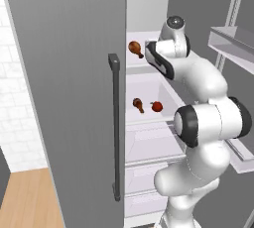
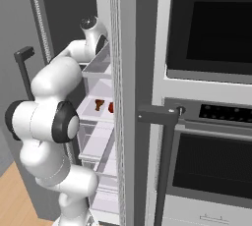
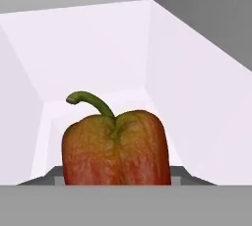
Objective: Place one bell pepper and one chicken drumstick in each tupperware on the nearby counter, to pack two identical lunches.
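White arm (image 1: 198,123) bent into fridge (image 1: 69,73)

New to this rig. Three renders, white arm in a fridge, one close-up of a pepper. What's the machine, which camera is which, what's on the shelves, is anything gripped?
It is a white robot arm on a drivable base, reaching into an open fridge in a simulated kitchen. Two pictures come from cameras on the base, behind the arm to its left and to its right. The third looks out from the hand along the gripper.

In the left base view, a chicken drumstick lies on the upper shelf, near the hand. On the shelf below lie a second drumstick and a small red bell pepper.

The hand view shows another bell pepper, red with a green stem, very close in front of the camera on a white shelf. The fingertips are visible there, on either side of the pepper, but I cannot tell whether it is gripped.

To the fridge's right stands a wall oven.
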Motion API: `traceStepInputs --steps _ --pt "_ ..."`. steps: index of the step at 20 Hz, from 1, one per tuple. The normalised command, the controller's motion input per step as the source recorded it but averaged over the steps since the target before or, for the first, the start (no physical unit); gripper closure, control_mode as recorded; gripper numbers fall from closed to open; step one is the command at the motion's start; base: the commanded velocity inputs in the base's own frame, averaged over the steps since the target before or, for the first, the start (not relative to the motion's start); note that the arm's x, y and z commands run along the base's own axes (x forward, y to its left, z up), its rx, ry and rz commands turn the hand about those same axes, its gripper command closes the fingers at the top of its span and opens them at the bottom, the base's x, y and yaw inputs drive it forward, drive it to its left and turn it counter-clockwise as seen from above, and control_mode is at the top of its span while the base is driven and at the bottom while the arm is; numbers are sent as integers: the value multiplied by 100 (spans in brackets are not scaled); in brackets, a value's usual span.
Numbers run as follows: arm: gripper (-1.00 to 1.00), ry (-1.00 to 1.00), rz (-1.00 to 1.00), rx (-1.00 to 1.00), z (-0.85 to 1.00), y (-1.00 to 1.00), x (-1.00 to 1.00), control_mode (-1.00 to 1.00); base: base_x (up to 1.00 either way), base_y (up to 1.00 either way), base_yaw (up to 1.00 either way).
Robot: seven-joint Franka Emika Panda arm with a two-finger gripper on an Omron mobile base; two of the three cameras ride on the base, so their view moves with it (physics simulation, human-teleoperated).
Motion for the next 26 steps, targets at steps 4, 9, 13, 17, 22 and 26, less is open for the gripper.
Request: traceStepInputs --steps 4,9,13,17,22,26 --pt "100 -19 9 0 9 8 -100 -100 0 0 0" --pt "100 -3 7 0 1 6 -100 -100 0 0 0" --pt "100 0 2 0 0 15 -100 -100 0 0 0" --pt "100 0 3 0 -1 10 -100 -100 0 0 0" --pt "100 0 5 -1 -25 5 -80 100 -20 3 1" --pt "100 0 0 0 0 0 0 100 -100 7 1"
